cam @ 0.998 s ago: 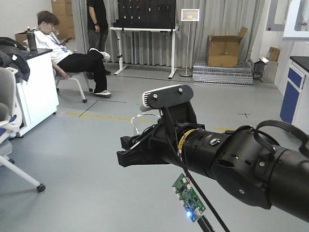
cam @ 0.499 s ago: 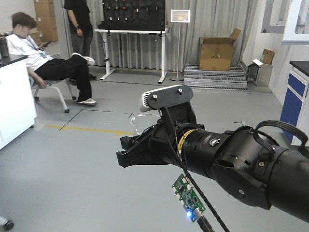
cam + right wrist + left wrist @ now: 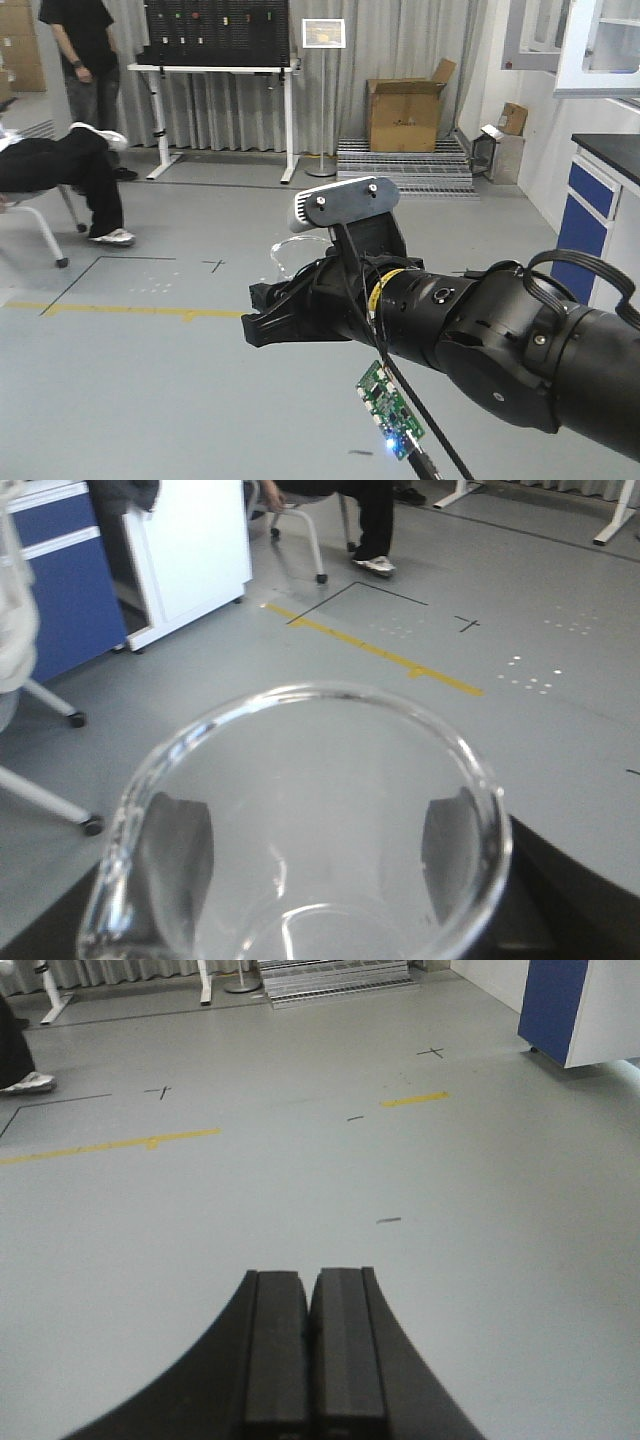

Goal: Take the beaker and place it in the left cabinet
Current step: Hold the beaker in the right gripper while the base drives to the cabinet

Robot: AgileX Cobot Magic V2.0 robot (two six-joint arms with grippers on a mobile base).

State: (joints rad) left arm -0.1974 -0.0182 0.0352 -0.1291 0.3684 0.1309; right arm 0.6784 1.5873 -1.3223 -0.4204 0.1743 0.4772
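Observation:
The beaker (image 3: 470,765), clear glass with a pouring lip, fills the lower half of the right wrist view. My right gripper (image 3: 315,845) is shut on the beaker, its dark fingers (image 3: 180,850) showing through the glass on both sides. From the front view the black right arm reaches left across the frame, with the right gripper (image 3: 262,318) holding the beaker (image 3: 295,250) above the floor. My left gripper (image 3: 310,1285) is shut with nothing in it, hanging over bare grey floor. A wall cabinet with a glass door is partly in view at the top right of the front view.
A cardboard box (image 3: 403,100) sits on a metal pallet stack (image 3: 405,165) at the back. A blue base cabinet (image 3: 590,225) stands right, a white table (image 3: 215,70) and a standing person (image 3: 80,50) back left, a seated person's legs (image 3: 60,165) far left.
The whole room has slid left in the front view, so the base has turned right. The right arm and the beaker keep the same place in the frame.

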